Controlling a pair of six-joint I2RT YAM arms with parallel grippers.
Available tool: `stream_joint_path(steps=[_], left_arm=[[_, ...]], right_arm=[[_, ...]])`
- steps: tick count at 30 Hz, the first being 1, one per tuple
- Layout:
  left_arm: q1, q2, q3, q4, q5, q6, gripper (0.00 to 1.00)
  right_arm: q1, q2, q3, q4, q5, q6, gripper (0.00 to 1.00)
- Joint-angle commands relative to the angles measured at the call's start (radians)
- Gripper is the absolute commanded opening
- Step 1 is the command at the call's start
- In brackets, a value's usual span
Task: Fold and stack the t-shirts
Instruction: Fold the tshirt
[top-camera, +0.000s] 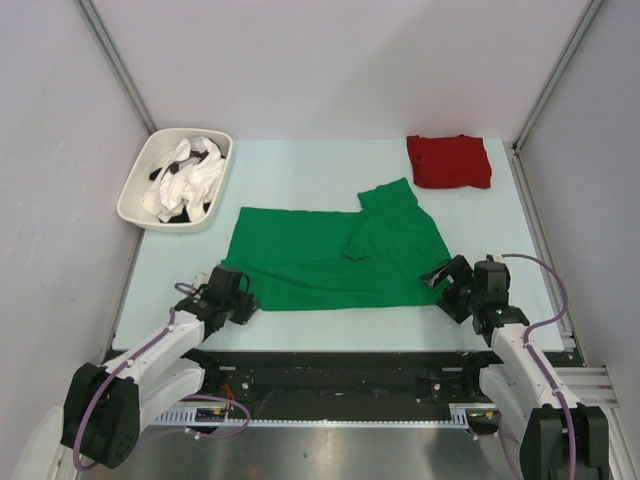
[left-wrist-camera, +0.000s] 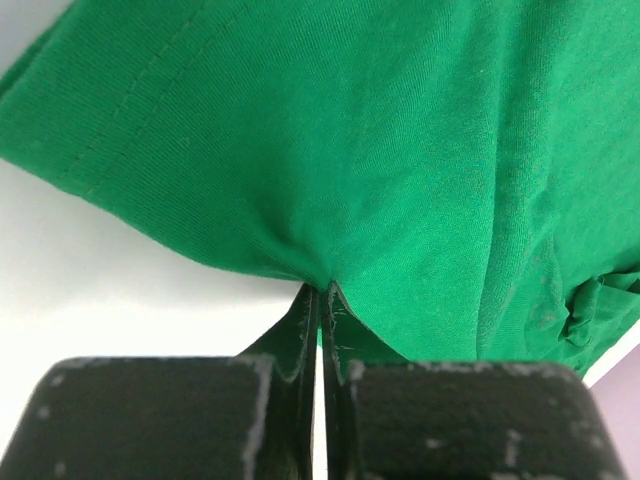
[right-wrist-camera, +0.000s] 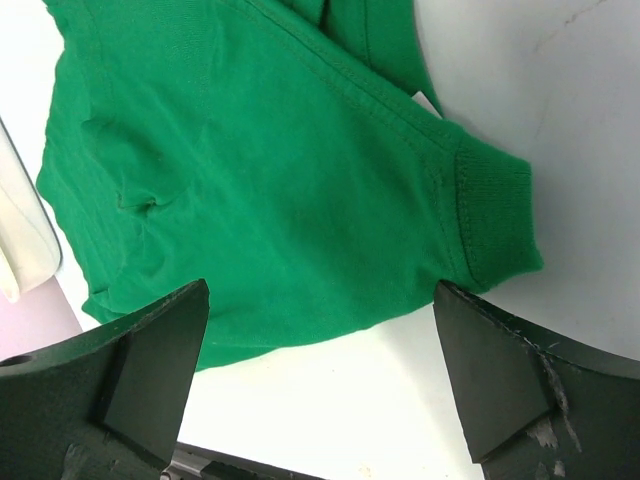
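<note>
The green t-shirt (top-camera: 330, 255) lies spread and partly folded in the middle of the table, one sleeve sticking out toward the back. It fills the left wrist view (left-wrist-camera: 350, 140) and the right wrist view (right-wrist-camera: 260, 170). My left gripper (top-camera: 243, 296) is shut on the shirt's near left edge (left-wrist-camera: 322, 285). My right gripper (top-camera: 447, 283) is open at the shirt's near right corner, its fingers (right-wrist-camera: 150, 360) wide apart with the shirt's green cloth between them. The dark red t-shirt (top-camera: 449, 161) lies folded square at the back right.
A white bin (top-camera: 176, 180) with white and black cloth stands at the back left. Grey walls close the table on three sides. A metal rail (top-camera: 330, 385) runs along the near edge.
</note>
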Motion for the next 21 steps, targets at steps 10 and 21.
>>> stream_joint_path(steps=[10,21], left_arm=[[0.012,-0.076,-0.002,-0.141,-0.051,0.062,0.0],[0.037,-0.082,0.018,-0.143,-0.046,0.111,0.0]], right_arm=[[-0.014,0.06,-0.021,0.035,-0.064,-0.01,0.86],[-0.012,-0.107,-0.004,-0.174,-0.049,-0.032,0.89]])
